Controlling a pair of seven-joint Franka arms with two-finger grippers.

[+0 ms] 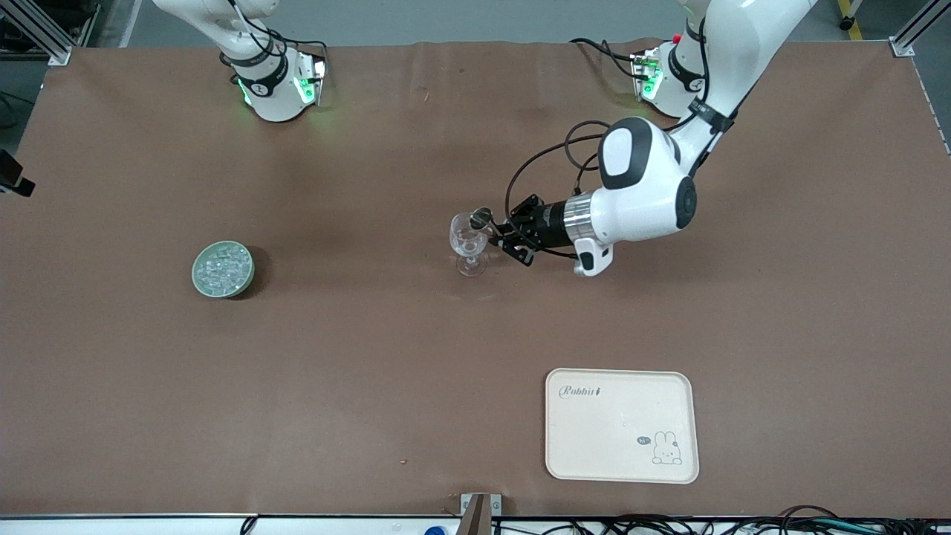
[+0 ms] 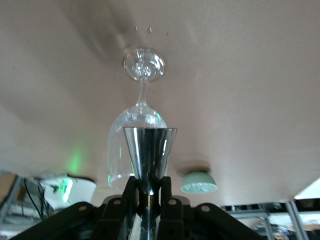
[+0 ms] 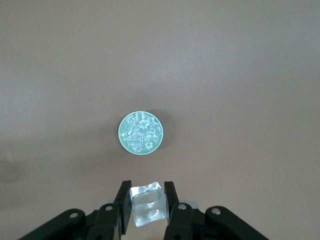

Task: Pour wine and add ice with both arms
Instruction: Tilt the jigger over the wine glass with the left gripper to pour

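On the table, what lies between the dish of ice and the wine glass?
Nothing. In the front view only bare brown table runs between the pale green dish heaped with ice and the stemmed wine glass.

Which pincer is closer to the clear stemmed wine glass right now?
Left. The left pincer holds a small steel jigger cup tipped at the clear stemmed wine glass. The right pincer grips a clear ice cube above the pale green ice dish.

- Left arm reaches out from its base, wrist tilted about halfway to level; left end effector point(image 1: 496, 227) clamped tight on a small steel measuring cup point(image 2: 149, 150), tipped at the rim of the wine glass point(image 1: 468, 241).
- Right end effector point(image 3: 145, 200) hangs high, pointing down, pinching one clear ice cube point(image 3: 147, 203).
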